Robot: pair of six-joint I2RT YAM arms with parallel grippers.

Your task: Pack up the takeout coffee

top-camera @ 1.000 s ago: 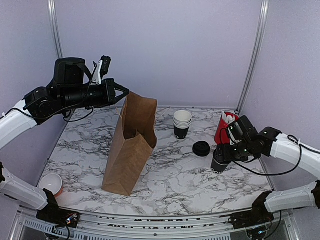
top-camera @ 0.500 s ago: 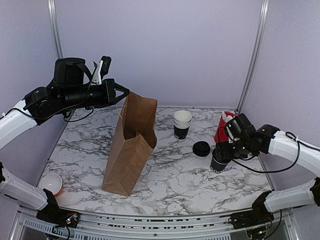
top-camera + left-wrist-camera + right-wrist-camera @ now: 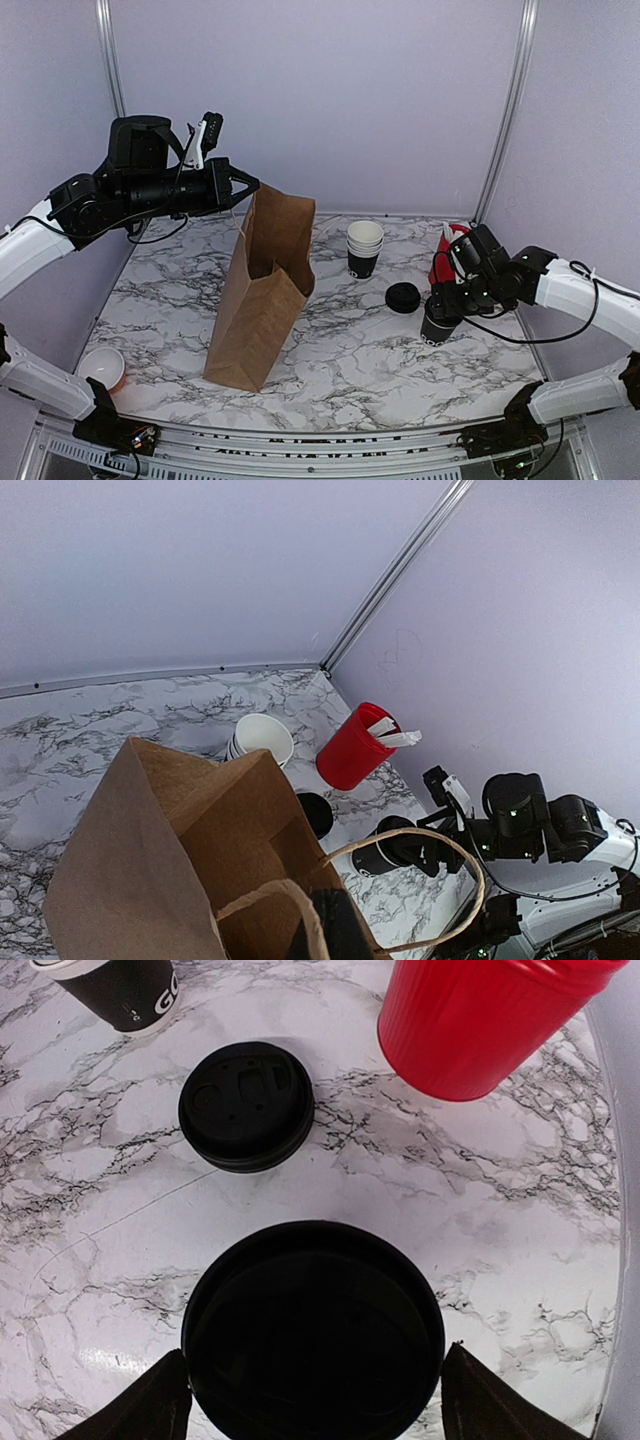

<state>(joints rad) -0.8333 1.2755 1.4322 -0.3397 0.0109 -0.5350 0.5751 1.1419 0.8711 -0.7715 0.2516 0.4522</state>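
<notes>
Surface (image 3: 350,350): white marble pattern with grey veins. Items on it:
- brown paper bag (image 3: 262,300), left of centre, tilted, open at top
- stack of nested cups (image 3: 364,250), at rear
- loose black lid (image 3: 403,297), lying flat
- black cup (image 3: 437,328), upright, just beside the lid
- red cup (image 3: 445,262) with white sticks, right rear
- small white cup (image 3: 100,367), near-left corner

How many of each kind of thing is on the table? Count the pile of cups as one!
Paper bag: 1
Pile of cups: 1
Single black cup: 1
Loose black lid: 1
Red cup: 1
Little bowl: 1
Total: 6
</notes>
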